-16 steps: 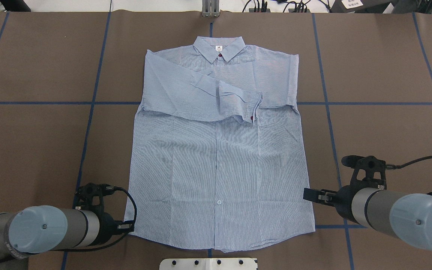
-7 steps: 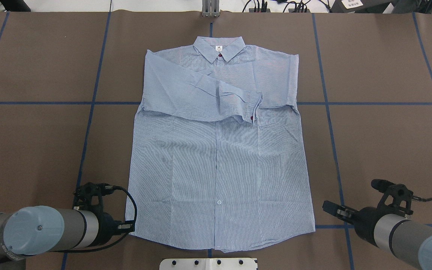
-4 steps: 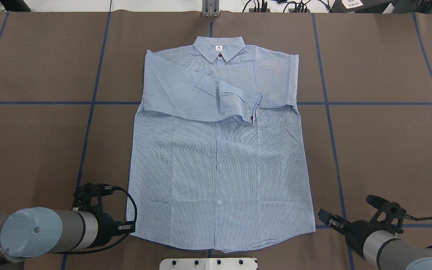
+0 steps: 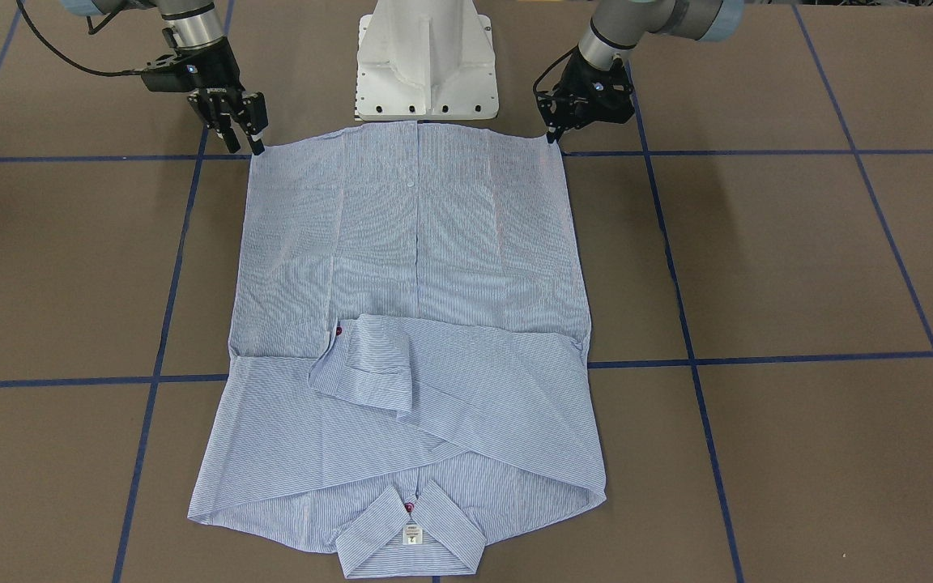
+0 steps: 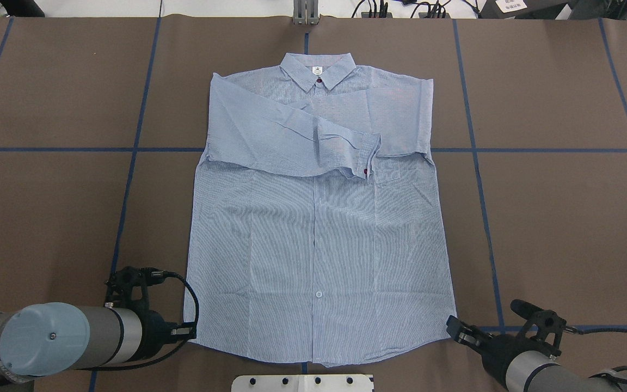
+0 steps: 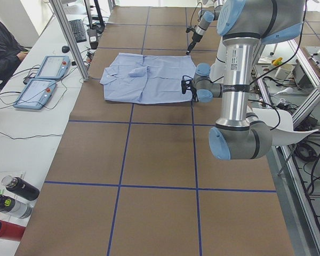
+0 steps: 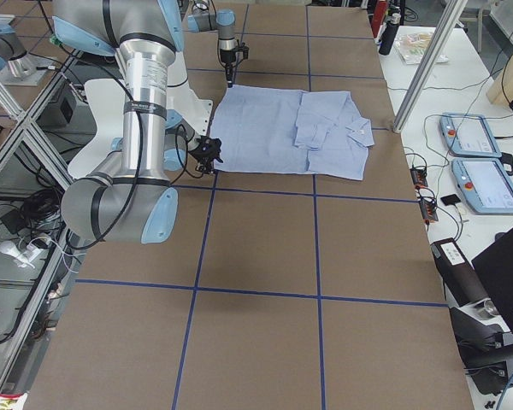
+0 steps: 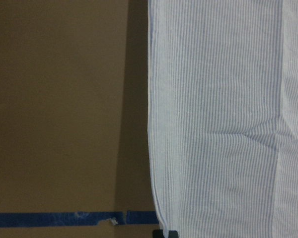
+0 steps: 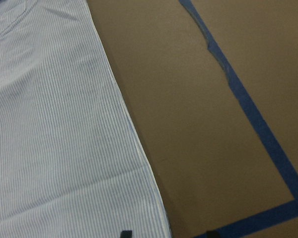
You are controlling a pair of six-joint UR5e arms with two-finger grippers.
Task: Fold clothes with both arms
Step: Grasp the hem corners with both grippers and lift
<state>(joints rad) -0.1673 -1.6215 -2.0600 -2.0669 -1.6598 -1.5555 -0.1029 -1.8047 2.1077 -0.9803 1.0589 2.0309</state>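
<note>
Striped shirt flat at centre of brown worktop, sleeves folded across chest, collar at far edge. Left pincer nipped narrow on one hem corner; right pincer spread wide, straddling the other.

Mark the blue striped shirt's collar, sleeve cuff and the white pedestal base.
Blue striped collar [image 5: 298, 68]: overhead view, one wing.
Sleeve cuff [image 5: 369, 153]: overhead view, its middle.
White pedestal base [image 4: 426, 48]: front-facing view, front face.

Silver-grey tubular arms; light blue joint caps; black cables; white pedestal.
</note>
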